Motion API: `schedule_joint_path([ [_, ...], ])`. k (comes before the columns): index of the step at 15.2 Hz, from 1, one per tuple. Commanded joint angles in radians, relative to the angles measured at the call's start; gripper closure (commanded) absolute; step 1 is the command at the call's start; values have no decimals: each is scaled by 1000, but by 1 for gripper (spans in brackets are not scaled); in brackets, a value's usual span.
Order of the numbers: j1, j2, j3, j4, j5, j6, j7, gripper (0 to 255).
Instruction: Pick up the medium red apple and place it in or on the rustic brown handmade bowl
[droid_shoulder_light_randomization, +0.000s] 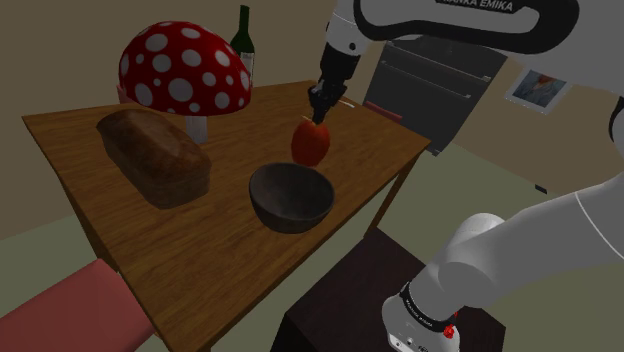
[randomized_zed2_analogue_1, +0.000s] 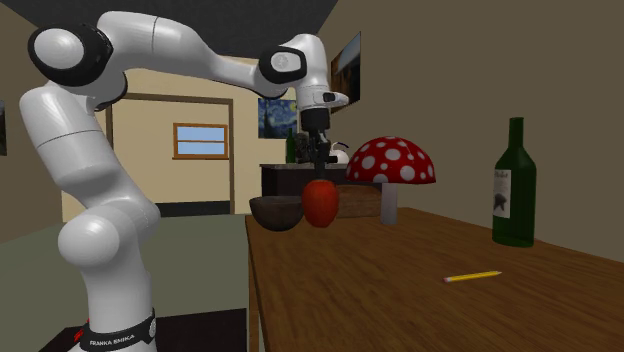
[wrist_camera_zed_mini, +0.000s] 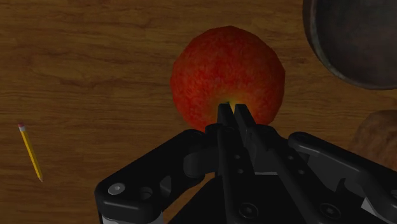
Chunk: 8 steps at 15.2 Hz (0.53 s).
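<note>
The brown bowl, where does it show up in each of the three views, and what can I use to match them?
Shoulder view: the bowl is near centre, just below the apple.
Second exterior view: the bowl is left of centre, immediately left of the apple.
Wrist view: the bowl lies beside the apple, on the side away from the pencil.
Shared landmark: the red apple.
</note>
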Motion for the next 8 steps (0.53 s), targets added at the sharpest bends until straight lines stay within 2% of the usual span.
schedule_joint_path([
  [1, 0, 2, -1, 30, -1, -29, 0, 255],
  [8, -3, 23, -2, 144, -4, -122, 1, 255],
])
